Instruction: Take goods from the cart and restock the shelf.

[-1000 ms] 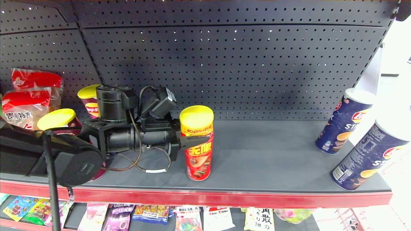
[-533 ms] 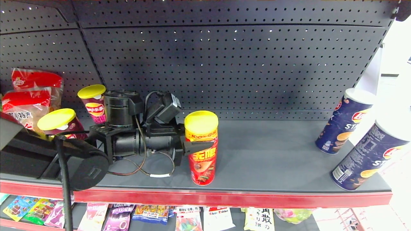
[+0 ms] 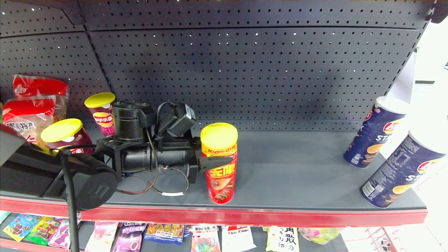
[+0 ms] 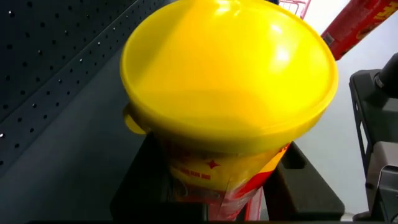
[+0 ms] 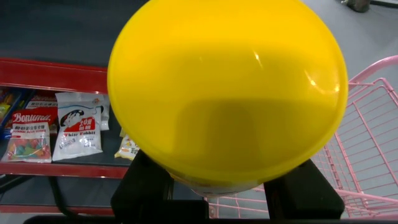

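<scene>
Where the grey shelf [image 3: 297,164] meets its perforated back panel [image 3: 245,70], the far left holds red snack bags [image 3: 31,105] stacked against the panel. Just beside them are two tubes with yellow lids, one nearer the front [image 3: 63,134] and one farther back [image 3: 101,112]. The left arm reaches in sideways over this part of the shelf, and the left gripper [image 3: 224,161] is clamped around the upper half of the red can [image 3: 220,178], a dark finger on each side below its yellow lid. The red can stands upright near the shelf's front edge, left of centre; whether its base touches the deck I cannot tell. In the left wrist view the same lid [image 4: 230,68] sits between the gripper's [image 4: 221,193] black fingers. A bare stretch of shelf follows, and at the far right two dark blue tubes with white lids, one behind [image 3: 376,133] and one in front [image 3: 402,168], appear to lean. Below the red front rail lie assorted snack packets [image 3: 210,238]. In the right wrist view the right gripper [image 5: 227,193] is closed on the other can [image 5: 227,87], its fingers pressing each side beneath a yellow lid, above a pink wire cart [image 5: 367,155].
</scene>
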